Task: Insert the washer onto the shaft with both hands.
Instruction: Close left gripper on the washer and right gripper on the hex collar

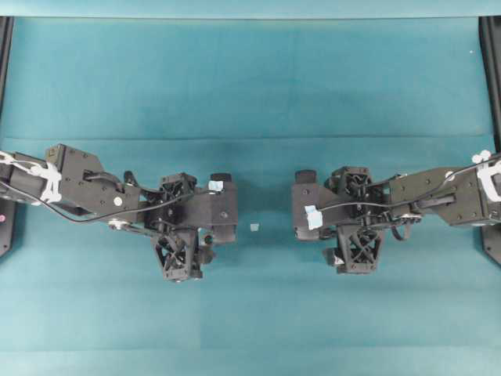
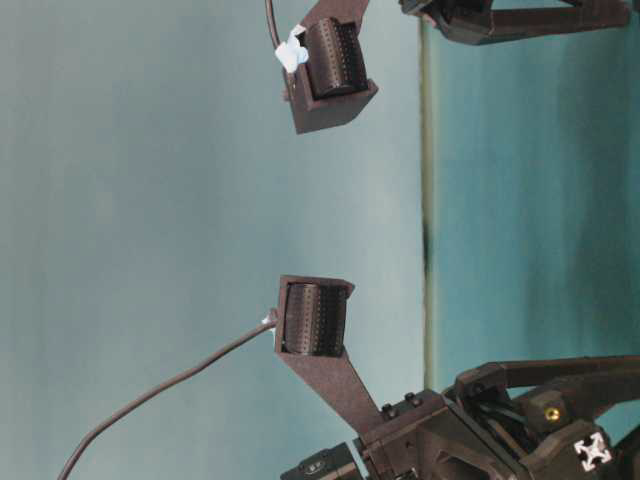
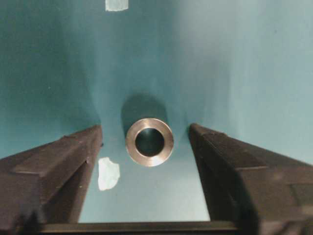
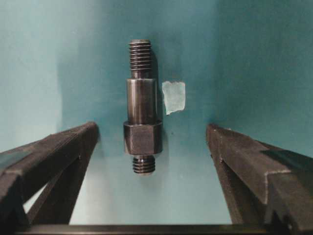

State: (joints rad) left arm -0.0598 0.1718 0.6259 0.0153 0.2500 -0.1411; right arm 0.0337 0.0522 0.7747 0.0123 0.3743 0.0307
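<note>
Between the 2 fingers of the left gripper (image 3: 145, 142) we see the washer (image 3: 149, 142). The jaws stand open: there is a clear gap of cloth on each side of the ring, and neither finger touches it. The washer lies flat on the cloth, with its dark centre hole facing up to the camera. A small white tape bit (image 3: 108, 173) lies just beside the left finger, and another tape bit (image 3: 116, 4) is at the top edge of this view, well apart from the ring.

Between the 2 fingers of the right gripper (image 4: 151, 142) we see the shaft (image 4: 141, 106). These jaws are open too, and the shaft is not touched by them. It lies on the cloth and points away from the camera, with a threaded end at each side, a smooth middle part and a thicker collar on the near side. 1 white tape piece (image 4: 174, 97) lies just beside the smooth part, on its right.

In the overhead view the left gripper (image 1: 177, 254) and the right gripper (image 1: 356, 249) are low over the teal table (image 1: 250, 86), and they face each other. A small pale bit (image 1: 254, 227) lies on the cloth between them. In this view we can see the washer but not the shaft, because the arms cover it.
</note>
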